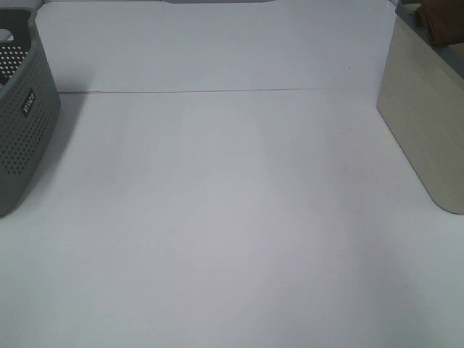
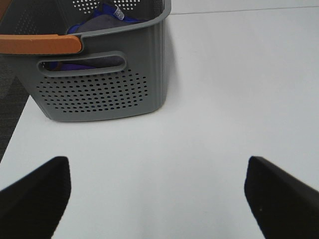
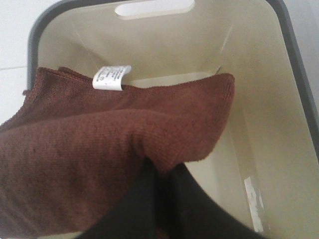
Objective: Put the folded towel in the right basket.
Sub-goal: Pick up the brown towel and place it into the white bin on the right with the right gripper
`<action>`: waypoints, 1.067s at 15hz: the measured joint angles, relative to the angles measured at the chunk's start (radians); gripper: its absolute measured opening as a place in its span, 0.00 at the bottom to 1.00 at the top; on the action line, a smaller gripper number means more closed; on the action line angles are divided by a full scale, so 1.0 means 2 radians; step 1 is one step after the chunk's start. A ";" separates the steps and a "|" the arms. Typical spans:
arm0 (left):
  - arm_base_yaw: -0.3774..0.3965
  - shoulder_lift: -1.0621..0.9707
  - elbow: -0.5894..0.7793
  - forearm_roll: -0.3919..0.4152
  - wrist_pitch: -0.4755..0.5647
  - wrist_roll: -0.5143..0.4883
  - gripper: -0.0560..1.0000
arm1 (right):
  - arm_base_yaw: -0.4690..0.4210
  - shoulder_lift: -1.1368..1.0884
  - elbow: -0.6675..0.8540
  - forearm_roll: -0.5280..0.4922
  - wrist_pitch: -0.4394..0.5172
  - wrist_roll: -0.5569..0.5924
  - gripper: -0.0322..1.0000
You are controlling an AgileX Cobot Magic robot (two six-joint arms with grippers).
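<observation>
Towel: your brown towel [image 3: 99, 144] hangs over the open beige basket [image 3: 259, 89].
Right gripper [image 3: 164, 199]: clamped on the towel's folded edge.
Left gripper [image 2: 157, 194]: jaws spread, empty.
Handling: likely soft, light and floppy; you should hold it by the fold.

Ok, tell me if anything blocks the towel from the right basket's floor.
Nothing visible does. The right gripper holds the towel over the open right basket; no object shows inside it, though the towel hides part.

White table [image 1: 217, 217]; dark floor [image 2: 7, 99].
</observation>
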State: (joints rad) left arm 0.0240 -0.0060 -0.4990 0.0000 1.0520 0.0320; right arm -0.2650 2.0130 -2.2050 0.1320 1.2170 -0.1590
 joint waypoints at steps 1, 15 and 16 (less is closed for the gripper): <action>0.000 0.000 0.000 0.000 0.000 0.000 0.89 | -0.007 0.000 0.010 0.006 0.000 -0.002 0.07; 0.000 0.000 0.000 0.000 0.000 0.000 0.89 | -0.007 0.000 0.087 -0.010 0.001 0.002 0.77; 0.000 0.000 0.000 0.000 0.000 0.000 0.89 | -0.007 0.000 0.087 -0.009 0.001 0.007 0.77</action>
State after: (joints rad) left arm 0.0240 -0.0060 -0.4990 0.0000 1.0520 0.0320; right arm -0.2780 2.0140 -2.0310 0.1140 1.2180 -0.1460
